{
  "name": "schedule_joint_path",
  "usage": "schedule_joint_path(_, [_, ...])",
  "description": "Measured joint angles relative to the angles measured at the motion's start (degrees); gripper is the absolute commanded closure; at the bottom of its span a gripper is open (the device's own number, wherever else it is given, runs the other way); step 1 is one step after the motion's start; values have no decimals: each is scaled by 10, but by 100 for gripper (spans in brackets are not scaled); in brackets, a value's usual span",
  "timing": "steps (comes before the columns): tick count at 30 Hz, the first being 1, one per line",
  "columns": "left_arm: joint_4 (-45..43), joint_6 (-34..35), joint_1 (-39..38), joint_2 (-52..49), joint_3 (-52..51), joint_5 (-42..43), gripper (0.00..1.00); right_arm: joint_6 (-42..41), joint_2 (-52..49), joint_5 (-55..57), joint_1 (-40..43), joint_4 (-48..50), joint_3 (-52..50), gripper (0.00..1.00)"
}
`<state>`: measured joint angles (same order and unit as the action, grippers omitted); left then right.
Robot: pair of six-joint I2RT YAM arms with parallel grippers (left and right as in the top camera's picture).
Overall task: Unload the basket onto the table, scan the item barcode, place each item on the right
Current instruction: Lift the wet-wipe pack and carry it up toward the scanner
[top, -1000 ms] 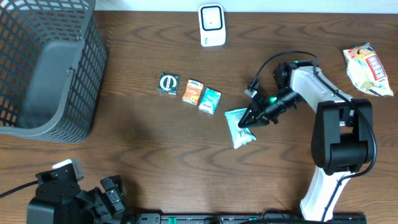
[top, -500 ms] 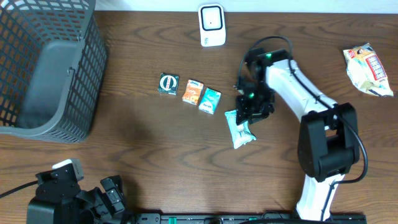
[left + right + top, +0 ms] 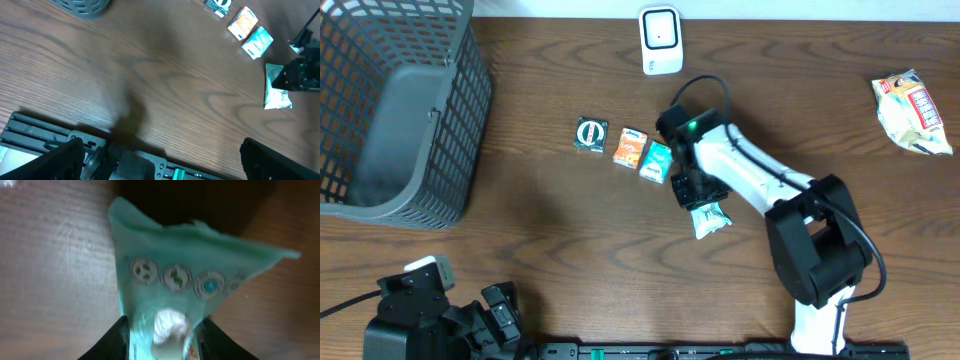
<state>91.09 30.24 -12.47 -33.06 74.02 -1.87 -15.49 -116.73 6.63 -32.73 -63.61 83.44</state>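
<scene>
Pickup step, scan not started. Right gripper (image 3: 693,188) is down on the packet (image 3: 711,218), covering its upper end. On the wrist cam the fingers (image 3: 121,339) sit either side of the packet's narrow end, with pale-green film between them. Gap is part-way, so I can't tell if they're clamping or just straddling. Packet looks flat on the table (image 3: 550,240), so I'd say it's not lifted.

Scanner (image 3: 660,40) (white unit, my read) is beyond the gripper, well apart, toward the far edge. Three small packs (image 3: 630,146) lie just left of the gripper, the nearest close to the wrist. Left gripper (image 3: 165,157) is off to the side, jaws wide, nothing in them.

Next: confirm the pinch, lift clear of the neighbours, carry to the scanner and turn the barcode face toward it. Barcode isn't visible from here. Thin film may slip or crumple.
</scene>
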Motion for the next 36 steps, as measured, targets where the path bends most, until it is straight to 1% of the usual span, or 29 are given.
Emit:
schedule_joint_path(2, [0, 0, 0, 0, 0, 0, 2, -4, 0, 15, -10, 13, -5, 63])
schedule_joint_path(4, [0, 0, 0, 0, 0, 0, 2, -8, 0, 27, -17, 26, -10, 55])
schedule_joint_path(7, [0, 0, 0, 0, 0, 0, 3, -9, 0, 37, -23, 52, -23, 51])
schedule_joint_path(9, [0, 0, 0, 0, 0, 0, 2, -10, 0, 46, -23, 72, -38, 46])
schedule_joint_path(11, [0, 0, 0, 0, 0, 0, 2, -11, 3, 57, -23, 92, -55, 47])
schedule_joint_path(12, [0, 0, 0, 0, 0, 0, 2, -11, 9, 62, -23, 106, -65, 57])
schedule_joint_path(15, [0, 0, 0, 0, 0, 0, 3, -11, 21, 68, -23, 132, -89, 92])
schedule_joint_path(17, [0, 0, 0, 0, 0, 0, 3, -14, 27, 71, -23, 136, -97, 99])
schedule_joint_path(21, [0, 0, 0, 0, 0, 0, 3, -15, 29, 57, -20, 119, -92, 99])
schedule_joint_path(25, [0, 0, 0, 0, 0, 0, 2, -15, 22, -20, 3, 26, -58, 99])
schedule_joint_path(27, [0, 0, 0, 0, 0, 0, 3, -7, 18, -79, 22, -17, -21, 99])
schedule_joint_path(32, [0, 0, 0, 0, 0, 0, 2, 46, 18, -276, 68, -101, 63, 99])
schedule_joint_path(36, [0, 0, 0, 0, 0, 0, 2, 81, 18, -433, 97, -162, 74, 99])
